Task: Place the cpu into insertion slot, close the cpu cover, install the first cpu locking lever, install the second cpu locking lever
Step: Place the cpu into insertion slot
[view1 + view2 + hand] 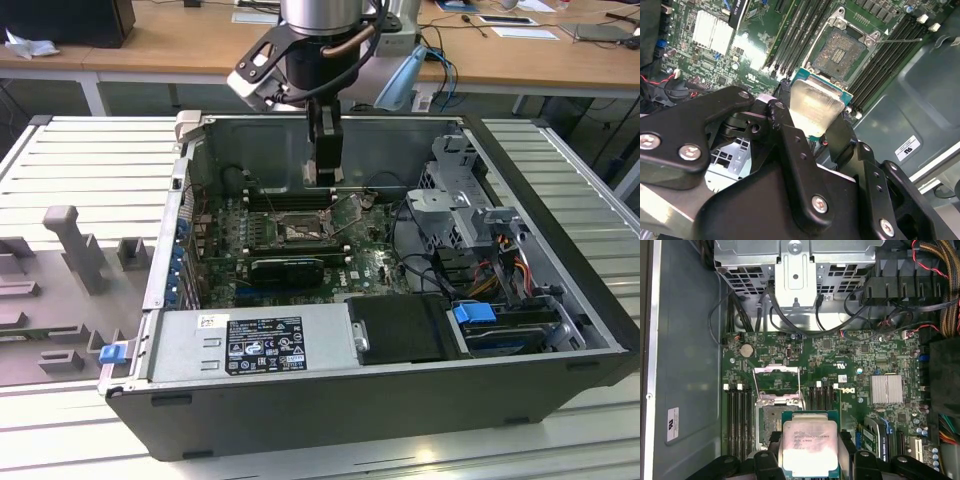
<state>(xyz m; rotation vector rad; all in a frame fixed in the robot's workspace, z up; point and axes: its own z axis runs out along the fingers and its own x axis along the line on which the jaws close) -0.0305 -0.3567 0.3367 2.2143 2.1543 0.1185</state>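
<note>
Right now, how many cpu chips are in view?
1. The cpu is held in the gripper, above the motherboard and close to the empty insertion slot, whose cpu cover stands open. Another could lie hidden under the cables.

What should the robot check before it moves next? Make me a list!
1. cpu gripped in the tool: ok, it is pinched between both fingers.
2. insertion slot empty: ok, the bare socket shows.
3. cpu cover swung open off the slot: ok.
4. cpu lined up squarely over the slot: not ok, it is off to one side.
5. cpu seated in the slot: not ok, it hangs above the board.
</note>
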